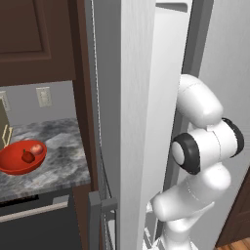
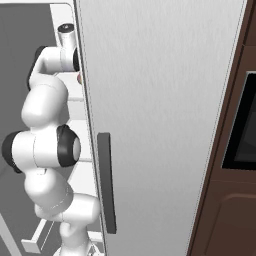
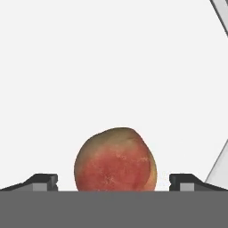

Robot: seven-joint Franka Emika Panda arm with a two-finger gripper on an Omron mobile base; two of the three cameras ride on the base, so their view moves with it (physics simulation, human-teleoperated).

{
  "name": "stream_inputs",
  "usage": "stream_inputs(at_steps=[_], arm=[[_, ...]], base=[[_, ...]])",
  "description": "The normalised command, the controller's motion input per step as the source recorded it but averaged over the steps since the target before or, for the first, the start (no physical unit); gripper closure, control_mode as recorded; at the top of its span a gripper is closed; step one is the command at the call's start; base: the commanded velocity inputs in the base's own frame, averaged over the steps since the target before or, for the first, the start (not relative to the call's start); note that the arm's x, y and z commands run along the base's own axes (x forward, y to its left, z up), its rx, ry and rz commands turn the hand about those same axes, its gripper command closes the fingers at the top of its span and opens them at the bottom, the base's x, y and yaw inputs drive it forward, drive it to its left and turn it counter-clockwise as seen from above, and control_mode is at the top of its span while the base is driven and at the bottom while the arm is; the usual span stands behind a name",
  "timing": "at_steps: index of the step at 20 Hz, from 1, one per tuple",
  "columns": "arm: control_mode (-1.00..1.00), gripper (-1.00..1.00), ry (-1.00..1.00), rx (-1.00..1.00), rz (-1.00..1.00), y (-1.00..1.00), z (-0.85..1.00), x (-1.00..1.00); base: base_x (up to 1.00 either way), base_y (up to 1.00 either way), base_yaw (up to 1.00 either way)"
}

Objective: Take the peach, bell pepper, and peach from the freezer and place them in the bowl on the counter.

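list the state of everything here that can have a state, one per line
end effector: open, fingers either side of a peach, not closed on it
peach: in the freezer, not yet gripped
freezer: door open, arm reaching inside
bowl: on the counter, holding a peach and the bell pepper

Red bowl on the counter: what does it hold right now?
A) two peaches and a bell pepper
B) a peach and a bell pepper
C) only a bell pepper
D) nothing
B: the bowl holds one pale peach beside one dark red bell pepper.
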Motion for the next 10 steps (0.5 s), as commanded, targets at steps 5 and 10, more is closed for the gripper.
stream_inputs(at_steps=[5,10], arm=[[-1.00,-1.00,0.07,0.00,0.00,0.06,-0.17,0.31],[-1.00,-1.00,0.05,0.00,0.00,0.10,-0.24,0.27]], base=[[0.00,0.00,0.00],[0.00,0.00,0.00]])
